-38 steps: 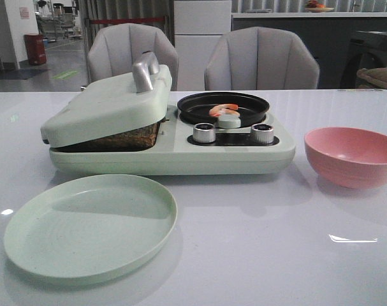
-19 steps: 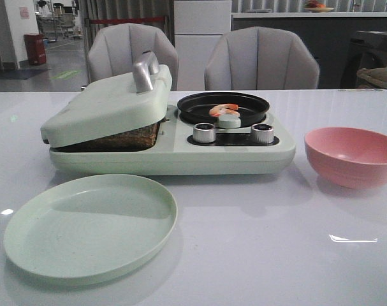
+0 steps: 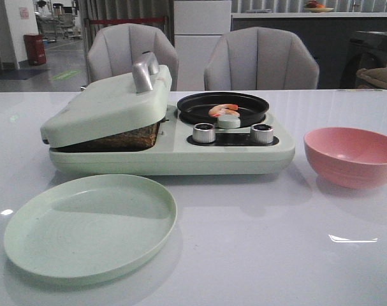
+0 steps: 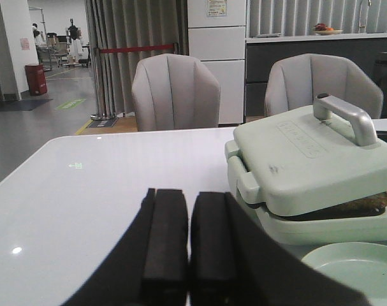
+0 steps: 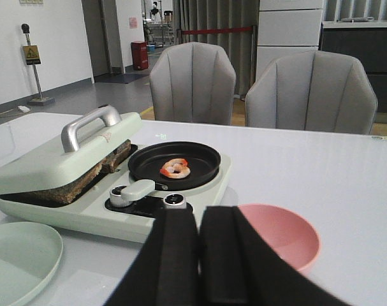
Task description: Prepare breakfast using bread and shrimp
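Left gripper [image 4: 188, 245]: we see the two black fingers pressed together, nothing between them, touching nothing, low centre of the left wrist picture.

Right gripper [image 5: 199, 255]: we note the same, fingers closed on each other and empty, low centre of the right wrist picture. Neither gripper appears in the front picture.

Breakfast maker [image 3: 171, 156]: pale green appliance, centre of the front picture, on the white table [image 3: 257, 255]. Its hinged lid [image 3: 107, 105] with a silver handle [image 3: 144, 71] sits tilted, resting on what lies beneath.

Bread [image 3: 120, 138]: we see a brown-crusted edge sandwiched under the lid, in the left compartment of the appliance; we cannot tell how many slices.

Black pan [image 3: 222, 108]: round, on the right part of the appliance, behind two silver knobs [image 3: 203, 132]. Contents: the shrimp [image 3: 223, 109], curled, orange and white, alone in the pan.

Green plate [image 3: 90, 226]: lower left of the front picture, just before the appliance, apart from it; nothing on it.

Pink bowl [image 3: 352, 156]: right of the appliance, apart from it; we see nothing inside.

Two grey chairs [image 3: 261, 58]: behind the table, top of the picture.
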Controlling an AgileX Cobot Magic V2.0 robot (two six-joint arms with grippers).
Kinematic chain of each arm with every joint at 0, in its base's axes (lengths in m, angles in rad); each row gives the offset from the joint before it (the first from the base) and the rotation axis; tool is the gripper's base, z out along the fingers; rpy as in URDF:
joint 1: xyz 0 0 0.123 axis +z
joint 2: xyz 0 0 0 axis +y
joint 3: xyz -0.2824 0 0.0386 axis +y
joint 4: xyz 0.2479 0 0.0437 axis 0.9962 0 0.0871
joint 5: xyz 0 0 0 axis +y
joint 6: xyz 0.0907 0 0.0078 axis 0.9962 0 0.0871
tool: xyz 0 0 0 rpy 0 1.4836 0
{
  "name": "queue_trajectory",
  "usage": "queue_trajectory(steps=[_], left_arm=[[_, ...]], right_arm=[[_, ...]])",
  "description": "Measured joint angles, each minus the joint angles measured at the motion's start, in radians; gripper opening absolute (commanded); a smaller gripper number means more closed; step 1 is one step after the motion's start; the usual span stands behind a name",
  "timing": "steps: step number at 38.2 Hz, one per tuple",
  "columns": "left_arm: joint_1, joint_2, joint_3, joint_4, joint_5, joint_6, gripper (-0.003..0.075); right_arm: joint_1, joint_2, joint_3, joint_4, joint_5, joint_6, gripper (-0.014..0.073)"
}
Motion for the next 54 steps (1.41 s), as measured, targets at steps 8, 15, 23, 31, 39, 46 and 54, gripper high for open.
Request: queue_trajectory(steps=[8,15,23,31,39,46,54], left_arm=[[0.000,0.000,0.000,0.000,0.000,0.000,0.0113],[0.000,0.000,0.000,0.000,0.000,0.000,0.0113],[0.000,0.000,0.000,0.000,0.000,0.000,0.0113],[0.000,0.000,0.000,0.000,0.000,-0.001,0.0113],[0.000,0.000,0.000,0.000,0.000,-0.001,0.0113],[0.000,0.000,0.000,0.000,0.000,-0.001,0.0113],[0.000,0.000,0.000,0.000,0.000,-0.001,0.0113]], right_arm=[[-0.062,-0.033,0.084,-0.113,-0.037,0.075,0.0152],[-0.142,-0.085,0.182,-0.217,-0.078,0.199,0.0152],[-0.152,-0.087,0.188,-0.252,-0.086,0.224,0.0152],[-0.147,-0.087,0.188,-0.266,-0.086,0.230,0.0152],[-0.146,-0.087,0.188,-0.266,-0.086,0.232,0.0152],[-0.146,-0.087,0.188,-0.266,-0.087,0.232,0.0152],[-0.146,-0.087,0.188,-0.266,-0.087,0.232,0.0152]])
